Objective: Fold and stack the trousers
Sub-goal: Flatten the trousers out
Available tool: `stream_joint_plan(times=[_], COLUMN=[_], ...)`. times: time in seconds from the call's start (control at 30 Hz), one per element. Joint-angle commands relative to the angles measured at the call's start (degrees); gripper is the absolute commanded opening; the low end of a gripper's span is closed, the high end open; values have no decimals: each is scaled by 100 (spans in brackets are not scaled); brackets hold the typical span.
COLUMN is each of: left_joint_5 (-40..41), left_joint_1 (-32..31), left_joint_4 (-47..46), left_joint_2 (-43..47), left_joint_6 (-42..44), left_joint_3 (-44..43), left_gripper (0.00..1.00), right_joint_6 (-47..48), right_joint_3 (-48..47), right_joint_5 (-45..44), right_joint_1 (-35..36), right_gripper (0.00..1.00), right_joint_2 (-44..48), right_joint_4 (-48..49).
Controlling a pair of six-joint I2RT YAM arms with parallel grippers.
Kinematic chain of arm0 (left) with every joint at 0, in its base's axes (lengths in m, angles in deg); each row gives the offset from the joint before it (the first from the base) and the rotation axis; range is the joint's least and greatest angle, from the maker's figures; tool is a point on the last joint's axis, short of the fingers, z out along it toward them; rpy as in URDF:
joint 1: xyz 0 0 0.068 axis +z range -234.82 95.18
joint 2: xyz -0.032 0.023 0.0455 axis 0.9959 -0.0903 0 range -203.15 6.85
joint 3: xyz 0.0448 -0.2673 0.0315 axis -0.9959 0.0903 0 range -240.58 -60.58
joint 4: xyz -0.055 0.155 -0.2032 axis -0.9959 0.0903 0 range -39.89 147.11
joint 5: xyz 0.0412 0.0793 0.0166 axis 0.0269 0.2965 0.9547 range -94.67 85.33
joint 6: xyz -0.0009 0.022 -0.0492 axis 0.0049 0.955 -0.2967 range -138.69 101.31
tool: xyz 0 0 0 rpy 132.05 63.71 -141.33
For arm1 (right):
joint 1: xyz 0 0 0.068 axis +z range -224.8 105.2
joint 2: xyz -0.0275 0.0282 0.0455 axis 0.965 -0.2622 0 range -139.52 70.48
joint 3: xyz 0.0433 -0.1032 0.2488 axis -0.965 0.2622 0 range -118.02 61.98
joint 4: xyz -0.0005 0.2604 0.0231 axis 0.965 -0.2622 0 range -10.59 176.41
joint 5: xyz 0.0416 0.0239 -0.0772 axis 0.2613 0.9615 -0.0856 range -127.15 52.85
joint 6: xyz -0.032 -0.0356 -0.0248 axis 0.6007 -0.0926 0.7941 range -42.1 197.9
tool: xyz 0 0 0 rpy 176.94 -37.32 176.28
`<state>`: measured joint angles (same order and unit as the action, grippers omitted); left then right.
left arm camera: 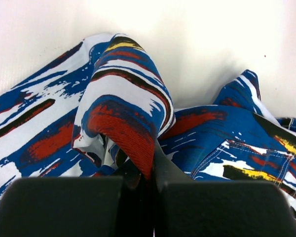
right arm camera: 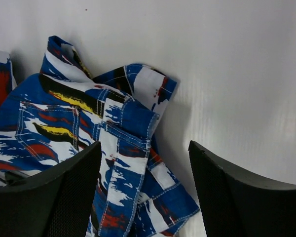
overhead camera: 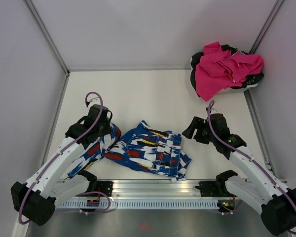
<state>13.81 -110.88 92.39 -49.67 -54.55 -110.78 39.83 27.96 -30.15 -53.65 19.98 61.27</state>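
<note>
**Fold in progress, seen from above and from both wrists.** The royal-blue soft fabric trousers with white, red, black and yellow brush-stroke blotches [overhead camera: 148, 150] lie on the white table [overhead camera: 138, 94]. They sit near its front edge, between the two arms and just beyond the ribbed aluminium rail [overhead camera: 153, 190].

The cloth forms a rumpled, roughly oblong bundle. Its right part is laid flat in overlapping layers, and its left end is drawn up towards the left arm.

The left gripper [left arm camera: 153, 168] is closed tight on a raised ridge of that left end. In the left wrist view the fabric humps up and runs down into the pinch between the black fingers.

The right gripper [overhead camera: 191, 129] hangs near the right end of the bundle with its jaws spread wide and nothing between them. In the right wrist view a stitched, checked edge of the trousers lies on the table under the gap, apart from both fingers.

In the far right corner a crumpled bright pink garment [overhead camera: 222, 69] rests on something dark, whose nature cannot be made out.

**Progress (judged).**
- A first gathering or fold appears made.
- The edges are uneven and one end is off the table, so the fold looks unfinished.
- Flattening, a further fold and stacking appear to remain.
- Where the stack belongs cannot be told.
</note>
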Motion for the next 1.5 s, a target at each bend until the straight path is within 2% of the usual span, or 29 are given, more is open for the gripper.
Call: stream_joint_plan(times=[0.0, 0.13, 0.3, 0.4, 0.43, 0.5, 0.53, 0.57, 0.6, 0.67, 0.7, 0.73, 0.8, 0.87, 0.97, 1.0, 1.07, 1.1, 1.17, 1.2, 1.33, 1.47], left_joint_5=[331, 498, 368, 157, 95, 16, 41, 103, 268, 463, 611, 683, 840, 728, 412, 176, -45, -98, -20, -29, -643, -312], left_joint_1=[14, 14, 14, 14, 14, 22, 22, 22, 57, 154, 311, 417, 828, 1390, 2042, 2540, 3140, 3612, 3985, 4369, 4953, 5234], left_joint_4=[-142, 78, 175, 210, 306, 499, 735, 851, 956, 1246, 1317, 1379, 1563, 1494, 1231, 1073, 905, 844, 887, 991, 782, 807], left_joint_2=[88, 96, 210, 316, 360, 413, 500, 536, 579, 658, 676, 677, 668, 668, 668, 659, 624, 589, 396, 300, 44, 262], left_joint_6=[-229, -360, -413, -326, -291, -334, -404, -448, -475, -554, -571, -667, -826, -1063, -1151, -1160, -1099, -1090, -1274, -1405, -1713, -1863], left_joint_3=[115, 203, 291, 256, 212, 2, -77, -157, -305, -455, -561, -588, -518, -177, 324, 422, 720, 791, 801, 783, 783, 845], left_gripper=[2, 2, 3, 22, 42, 72, 92, 99, 100, 100, 100, 100, 100, 100, 100, 100, 100, 100, 100, 100, 100, 100], right_joint_6=[-324, -395, -333, -325, -316, -290, -272, -254, -245, -193, -167, -123, -79, -113, -245, -271, -298, -289, -263, -219, -96, 71], right_joint_3=[202, 317, 229, 212, 186, 98, 63, 10, -8, -60, -70, -78, 0, 167, 212, 203, 177, 159, 80, 54, -192, -596], right_joint_5=[678, 636, 328, 345, 345, 302, 258, 223, 161, 135, 134, 134, 135, 222, 468, 503, 486, 469, 399, 372, 74, -603], right_joint_1=[47, 362, 733, 865, 917, 953, 988, 997, 997, 997, 997, 997, 997, 997, 1005, 1014, 1014, 1023, 1014, 1014, 1023, 962], right_gripper=[78, 75, 74, 73, 67, 64, 61, 58, 55, 56, 65, 69, 73, 71, 56, 47, 34, 24, 13, 0, 0, 0], right_joint_2=[-336, -934, -1506, -1849, -1971, -2034, -2043, -2043, -2043, -2069, -2104, -2130, -2148, -2148, -2227, -2253, -2245, -2245, -2254, -2288, -2333, -2175], right_joint_4=[1503, 1995, 2031, 2154, 2163, 2146, 2085, 2049, 2023, 1917, 1804, 1751, 1776, 1934, 2268, 2329, 2453, 2471, 2462, 2462, 2357, 1830])
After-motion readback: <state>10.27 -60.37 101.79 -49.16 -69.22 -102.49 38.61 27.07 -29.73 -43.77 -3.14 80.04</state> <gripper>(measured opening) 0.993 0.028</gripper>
